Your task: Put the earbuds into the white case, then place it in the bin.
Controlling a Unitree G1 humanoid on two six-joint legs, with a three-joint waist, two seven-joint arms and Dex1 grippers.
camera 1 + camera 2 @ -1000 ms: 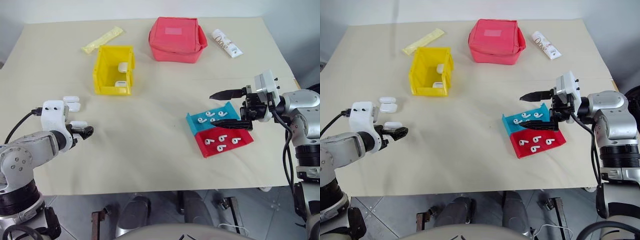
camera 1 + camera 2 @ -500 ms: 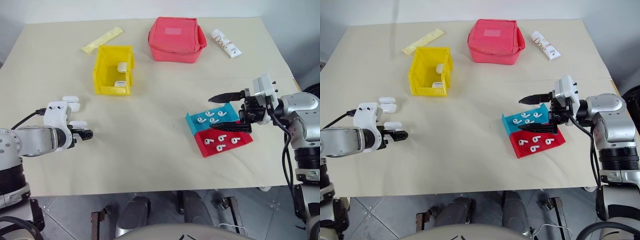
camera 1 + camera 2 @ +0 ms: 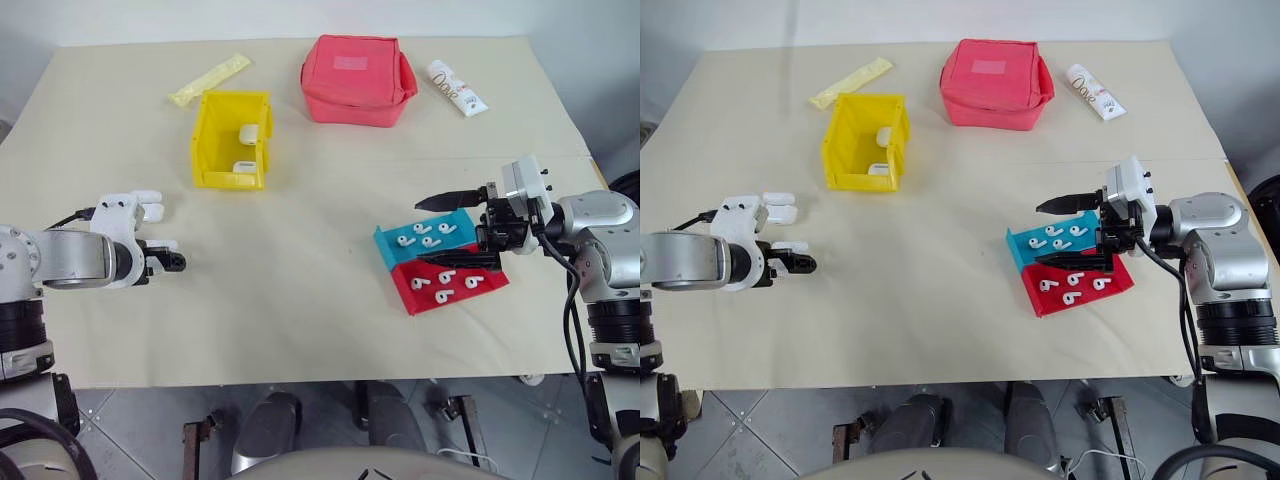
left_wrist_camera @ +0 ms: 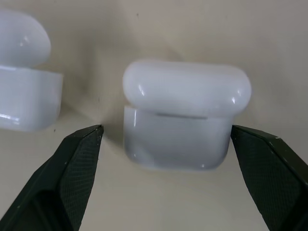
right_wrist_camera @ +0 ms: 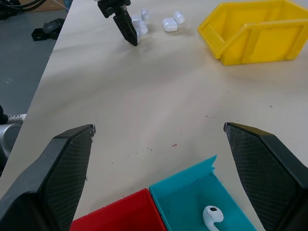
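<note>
While its spread left gripper (image 4: 166, 144) is straddling the small glossy white plastic case (image 4: 185, 115) near the table's left edge, it should be closing squarely on the case's sides.

Second case (image 4: 26, 91) cut off by frame edge (wrist view); tube (image 3: 456, 87) print unreadable.

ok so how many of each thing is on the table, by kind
earbuds: 8
white cases: 5
trays: 2
yellow bin: 1
red pouch: 1
yellow packet: 1
white tube: 1
total: 19
</note>
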